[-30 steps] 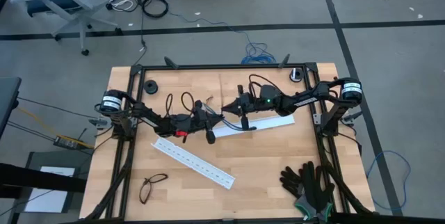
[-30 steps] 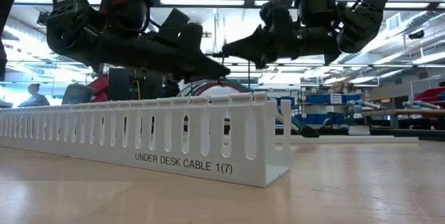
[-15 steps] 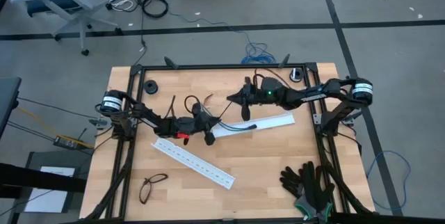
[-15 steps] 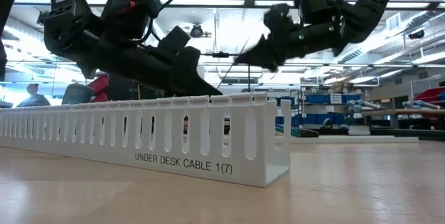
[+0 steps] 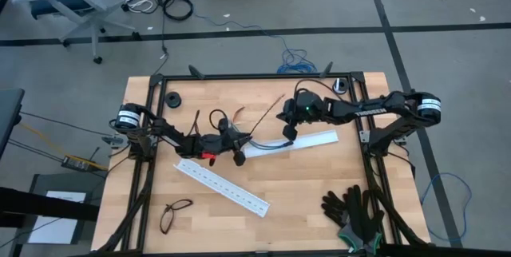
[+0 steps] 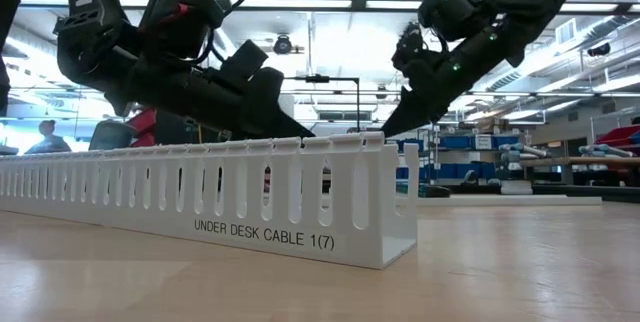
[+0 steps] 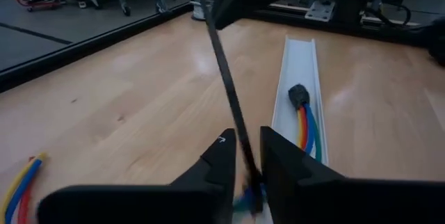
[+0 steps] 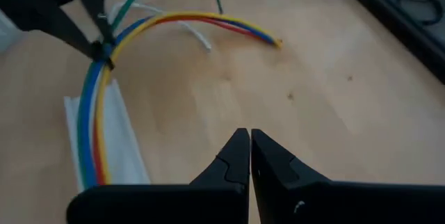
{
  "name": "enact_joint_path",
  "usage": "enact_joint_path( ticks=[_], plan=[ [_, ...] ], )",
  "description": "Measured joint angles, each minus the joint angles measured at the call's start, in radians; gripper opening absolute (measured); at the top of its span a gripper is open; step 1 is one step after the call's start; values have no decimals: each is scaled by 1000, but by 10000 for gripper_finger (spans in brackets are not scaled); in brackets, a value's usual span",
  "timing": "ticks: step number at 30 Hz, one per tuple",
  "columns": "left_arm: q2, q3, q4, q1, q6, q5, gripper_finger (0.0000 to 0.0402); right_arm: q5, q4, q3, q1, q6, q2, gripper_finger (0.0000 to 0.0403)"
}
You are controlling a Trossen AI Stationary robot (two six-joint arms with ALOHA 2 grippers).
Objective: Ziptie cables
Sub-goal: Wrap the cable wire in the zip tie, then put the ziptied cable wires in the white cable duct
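We see the cables (image 8: 94, 123) lying partly in the white rail (image 7: 300, 78) near the middle of the wooden table (image 5: 303, 185), their loose ends fanning out over the bare wood. Our left gripper (image 7: 249, 175) sits low over the bundle at the rail's end, its 2 fingers (image 7: 219, 165) parted by a narrow gap, with a thin dark strap (image 7: 226, 78) running up between them; we cannot tell whether the fingers pinch it. Our right gripper (image 8: 244, 147) hangs above the table close to the cables, fingertips pressed together on nothing. A second perforated rail (image 5: 222, 187), eyeglasses (image 5: 176, 213) and black gloves (image 5: 355, 213) lie nearer the front edge.
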Motion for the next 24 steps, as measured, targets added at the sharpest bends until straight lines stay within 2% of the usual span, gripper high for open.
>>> enact_joint_path(
  ticks=[9,11,16,19,24],
  plan=[
    [0,0,15,0,7,11,114,-72,-21,0,43,34,0,2],
    [-3,0,46,0,14,12,120,-101,-39,0,58,37,0,5],
    [-74,1,104,-10,141,12,119,-149,-55,0,112,45,0,12],
    [-158,1,17,-23,186,12,115,-154,-60,0,146,56,0,14],
    [-326,1,-276,-63,161,-21,109,-129,-186,0,183,94,-1,12]
  ],
)
